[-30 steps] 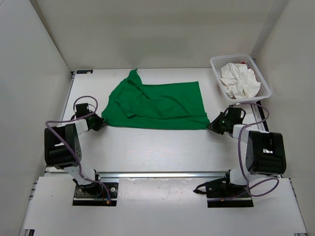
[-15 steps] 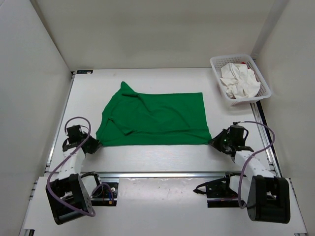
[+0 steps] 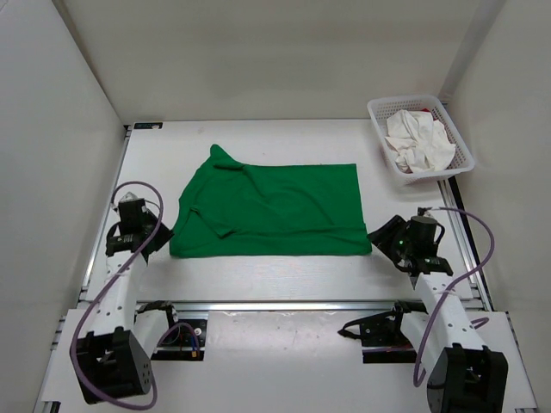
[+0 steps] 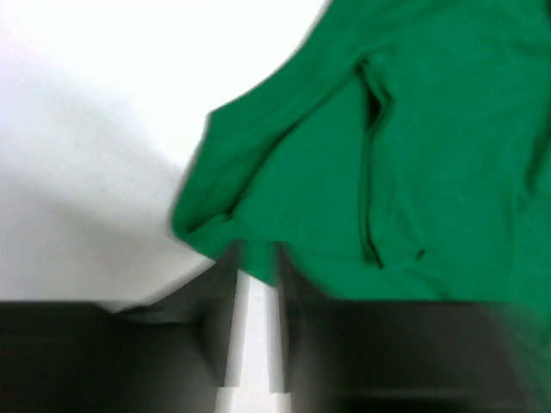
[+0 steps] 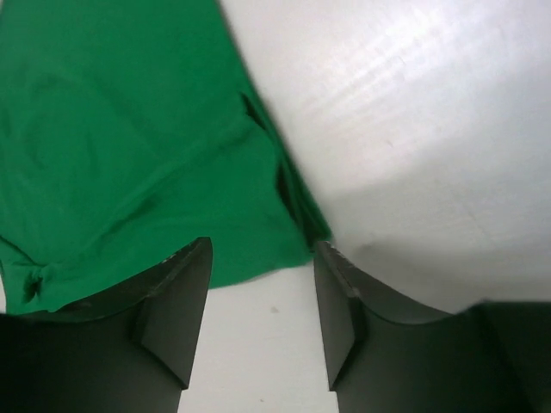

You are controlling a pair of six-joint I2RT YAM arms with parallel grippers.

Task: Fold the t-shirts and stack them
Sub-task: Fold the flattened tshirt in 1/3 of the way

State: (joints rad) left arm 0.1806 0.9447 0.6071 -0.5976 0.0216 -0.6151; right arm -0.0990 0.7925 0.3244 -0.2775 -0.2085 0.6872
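The bright green t-shirt [image 3: 271, 206] lies spread nearly flat in the middle of the table, with a sleeve bunched at its far left. My left gripper [image 3: 157, 241] sits at the shirt's near left corner. In the left wrist view its jaws [image 4: 256, 258] stand slightly apart, with the green hem [image 4: 387, 155] on the table below the tips. My right gripper [image 3: 377, 234] is at the near right corner. Its jaws [image 5: 261, 249] are partly open, and the green corner [image 5: 120, 129] rests on the table just ahead of them. The white t-shirt [image 3: 419, 142] is crumpled in the basket, with a sliver of red [image 3: 423, 110] behind it.
A white mesh basket [image 3: 379, 112] stands at the far right corner of the table. White walls close in the left, back and right sides. A metal rail [image 3: 275, 304] runs along the near edge, ahead of the arm bases.
Both arms dragged the green t-shirt toward the near edge, and it now lies flatter. Both grippers, which were shut on its near corners, have opened and let go.
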